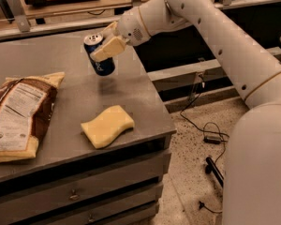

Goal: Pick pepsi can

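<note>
The pepsi can is dark blue with a silver top. It hangs tilted a little above the grey table, near the table's far right part, with its shadow below it. My gripper is shut on the pepsi can, with one cream-coloured finger across its front side. The white arm reaches in from the upper right.
A yellow sponge lies near the table's front right edge. A brown and yellow snack bag lies at the left. Drawers run below the table front. Black cables lie on the speckled floor to the right.
</note>
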`<action>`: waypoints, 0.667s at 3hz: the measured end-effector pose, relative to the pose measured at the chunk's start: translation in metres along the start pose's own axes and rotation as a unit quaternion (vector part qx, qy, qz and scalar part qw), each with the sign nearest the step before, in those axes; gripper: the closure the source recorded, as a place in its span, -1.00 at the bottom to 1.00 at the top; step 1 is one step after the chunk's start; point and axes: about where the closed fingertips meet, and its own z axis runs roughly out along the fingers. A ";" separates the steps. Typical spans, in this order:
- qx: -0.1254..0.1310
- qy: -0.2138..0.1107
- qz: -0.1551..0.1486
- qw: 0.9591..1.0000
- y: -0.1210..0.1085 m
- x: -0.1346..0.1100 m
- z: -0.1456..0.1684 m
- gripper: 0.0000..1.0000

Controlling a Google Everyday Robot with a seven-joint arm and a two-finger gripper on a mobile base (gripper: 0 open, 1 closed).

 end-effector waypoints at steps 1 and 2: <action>-0.014 -0.027 -0.025 0.999 0.009 -0.029 0.004 1.00; -0.014 -0.027 -0.025 0.999 0.009 -0.029 0.004 1.00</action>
